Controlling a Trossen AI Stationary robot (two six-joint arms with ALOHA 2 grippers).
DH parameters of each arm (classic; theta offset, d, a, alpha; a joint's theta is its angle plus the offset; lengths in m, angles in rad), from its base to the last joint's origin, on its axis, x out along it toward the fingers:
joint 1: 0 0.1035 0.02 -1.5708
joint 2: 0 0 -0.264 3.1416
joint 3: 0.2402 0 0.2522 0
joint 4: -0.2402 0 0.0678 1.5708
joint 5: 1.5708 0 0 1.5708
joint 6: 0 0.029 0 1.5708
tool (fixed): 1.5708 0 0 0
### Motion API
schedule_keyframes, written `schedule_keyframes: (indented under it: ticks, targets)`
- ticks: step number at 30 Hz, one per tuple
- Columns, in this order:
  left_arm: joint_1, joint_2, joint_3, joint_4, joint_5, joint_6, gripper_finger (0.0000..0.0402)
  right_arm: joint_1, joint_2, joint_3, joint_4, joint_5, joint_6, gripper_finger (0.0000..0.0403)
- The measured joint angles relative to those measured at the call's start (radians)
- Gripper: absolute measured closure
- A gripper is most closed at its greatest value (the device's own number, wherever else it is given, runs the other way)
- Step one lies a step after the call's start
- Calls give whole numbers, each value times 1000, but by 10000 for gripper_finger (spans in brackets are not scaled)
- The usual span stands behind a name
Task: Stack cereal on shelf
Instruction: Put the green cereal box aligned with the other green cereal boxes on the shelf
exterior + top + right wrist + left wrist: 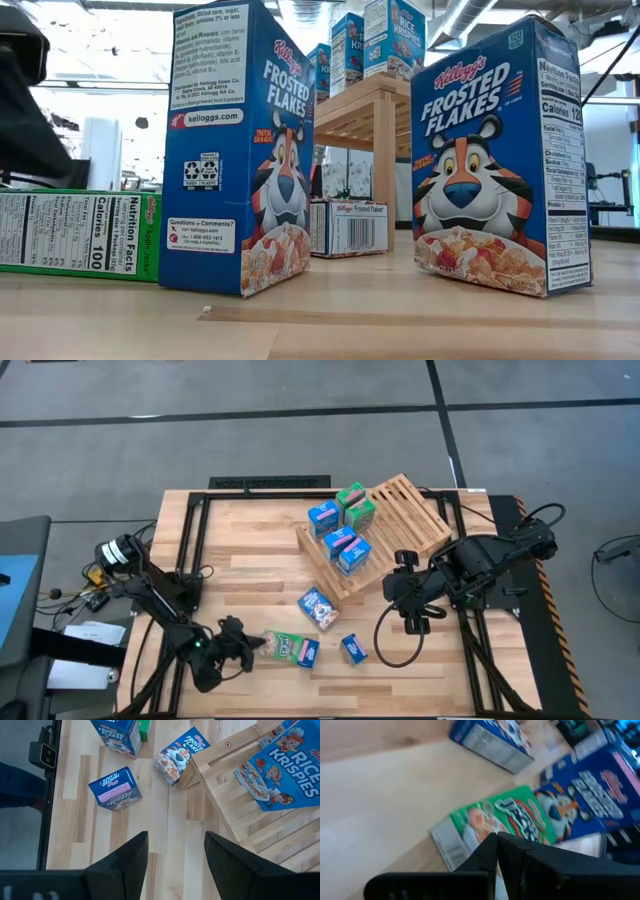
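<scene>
Nearest the low camera, two upright Frosted Flakes boxes fill the view, standing on the counter. Beside the left one a green box lies on its side, and a further blue box lies flat between them, farther back.

Largest on the counter is the slatted wooden shelf, turned at an angle and set toward the right rear. Five boxes rest on its slats: three blue and two green, all gathered at its left part.

Off the shelf, near the middle of the counter, a blue box lies just in front of the shelf's front corner. Another small blue one stands to its right and closer to the front. To the left, a green box and a blue one sit touching end to end.

The left hand is low at the front left of the counter, its fingers pressed together with nothing between them, tips right at the end of that green box. Whether they touch it cannot be told.

The right hand hangs above bare counter to the right of the loose boxes, just in front of the shelf, fingers apart and empty.
</scene>
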Motion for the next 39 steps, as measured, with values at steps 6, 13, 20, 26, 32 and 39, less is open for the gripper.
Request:
schedule_keyframes:
  ticks: [6, 13, 20, 26, 32, 39]
  targets:
    - [18, 0, -43, 15, 82, -15, 402, 0, 0, 0, 0, 0, 5, 185]
    - [-6, 0, -57, -18, 60, -87, 402, 0, 0, 0, 0, 0, 10, 185]
    - [-52, 1, -58, -82, 25, -217, 402, 0, 0, 0, -7, 0, 10, 185]
    - [-87, 8, -57, -182, -24, -353, 402, 0, 0, 0, -8, 0, 10, 185]
    - [-93, 11, -62, -239, 11, -389, 401, 0, 0, 0, -8, 0, 19, 185]
    - [-90, 7, -59, -253, 16, -386, 401, -21, 0, 0, -6, 1, 18, 185]
